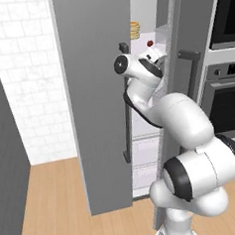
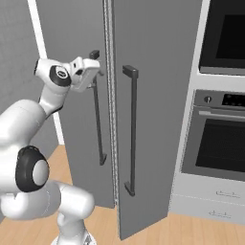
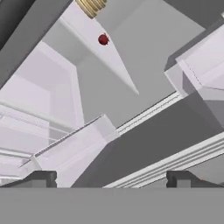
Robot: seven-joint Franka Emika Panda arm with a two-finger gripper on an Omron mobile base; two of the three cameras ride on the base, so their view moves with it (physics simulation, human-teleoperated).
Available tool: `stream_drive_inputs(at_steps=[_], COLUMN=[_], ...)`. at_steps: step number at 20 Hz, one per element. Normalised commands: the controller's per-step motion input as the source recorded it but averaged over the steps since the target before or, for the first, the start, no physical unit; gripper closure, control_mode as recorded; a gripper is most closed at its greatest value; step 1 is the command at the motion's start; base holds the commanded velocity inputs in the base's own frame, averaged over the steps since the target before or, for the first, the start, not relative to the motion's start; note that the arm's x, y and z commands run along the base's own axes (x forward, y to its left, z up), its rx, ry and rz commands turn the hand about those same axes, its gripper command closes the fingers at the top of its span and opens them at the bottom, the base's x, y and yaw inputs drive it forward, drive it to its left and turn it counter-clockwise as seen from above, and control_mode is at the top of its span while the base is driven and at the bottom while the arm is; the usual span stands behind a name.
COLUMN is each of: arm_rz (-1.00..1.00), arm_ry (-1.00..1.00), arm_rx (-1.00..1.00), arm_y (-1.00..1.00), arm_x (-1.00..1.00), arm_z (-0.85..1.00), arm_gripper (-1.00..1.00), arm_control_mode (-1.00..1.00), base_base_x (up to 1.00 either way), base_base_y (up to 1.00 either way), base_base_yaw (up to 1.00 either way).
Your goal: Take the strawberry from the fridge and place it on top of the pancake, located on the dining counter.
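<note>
while fridge (image 1: 95, 91) door is swung open, gripper (image 3: 111, 177) is held wide open, empty; strawberry (image 3: 103, 40) seen at 12 o'clock.

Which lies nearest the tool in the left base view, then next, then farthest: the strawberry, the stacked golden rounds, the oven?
1. Strawberry, on the shelf just above the open tool.
2. Golden stack, up-left on the same shelf.
3. Oven, far right.

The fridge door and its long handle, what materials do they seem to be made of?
The fridge door looks like matte painted or brushed metal: flat, even grey, no reflections. Its handle looks like dark metal or hard plastic, a slim near-black bar with squared ends. Since the scene is rendered, both are only guesses.
</note>
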Motion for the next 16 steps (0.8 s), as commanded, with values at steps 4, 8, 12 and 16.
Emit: stream_drive_inputs(at_steps=[4,8,12,16], arm_rz=[-0.07,-0.07,-0.06,-0.06], arm_ry=[0.00,0.00,0.00,0.00], arm_rx=[0.00,0.00,0.01,0.03], arm_y=[-0.29,-0.40,-0.55,-0.53], arm_x=[0.31,0.07,-0.02,-0.17], arm_z=[-0.02,0.00,0.00,0.00], arm_gripper=[-1.00,-1.00,-1.00,-1.00], arm_control_mode=[-1.00,-1.00,-1.00,-1.00], base_base_x=[0.00,0.00,0.00,0.00], base_base_y=[0.00,0.00,0.00,0.00], base_base_yaw=[0.00,0.00,0.00,0.00])
